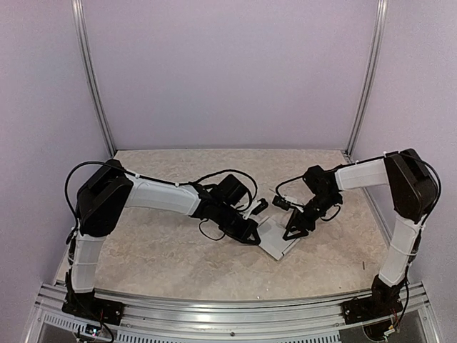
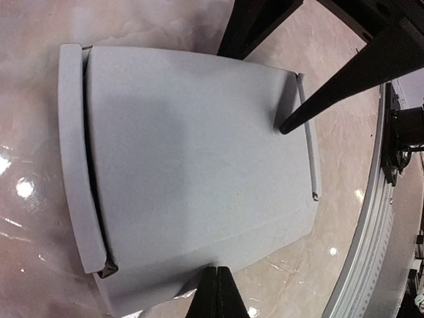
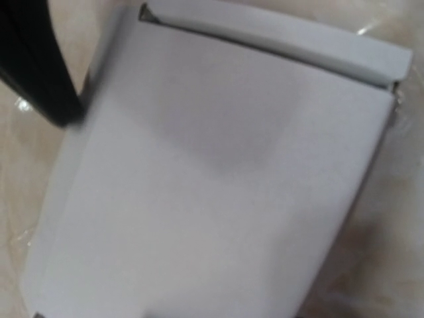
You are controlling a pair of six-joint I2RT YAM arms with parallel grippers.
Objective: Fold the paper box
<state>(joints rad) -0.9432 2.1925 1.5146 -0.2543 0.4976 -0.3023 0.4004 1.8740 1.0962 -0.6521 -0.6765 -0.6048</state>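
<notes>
1. A beige, marble-patterned table [image 1: 164,257] stretches between plain walls.
2. A pale grey paper box [image 1: 278,239] lies flat on it, just right of centre, nearer the front.

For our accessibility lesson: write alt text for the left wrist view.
A grey paper box on a marbled table nearly fills the frame. A right finger touches its top near a side flap; the left fingers sit shut at its near edge.

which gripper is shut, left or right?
The left gripper: its fingers are pressed together at the edge of the paper box. The right gripper has its fingers spread apart.
</notes>
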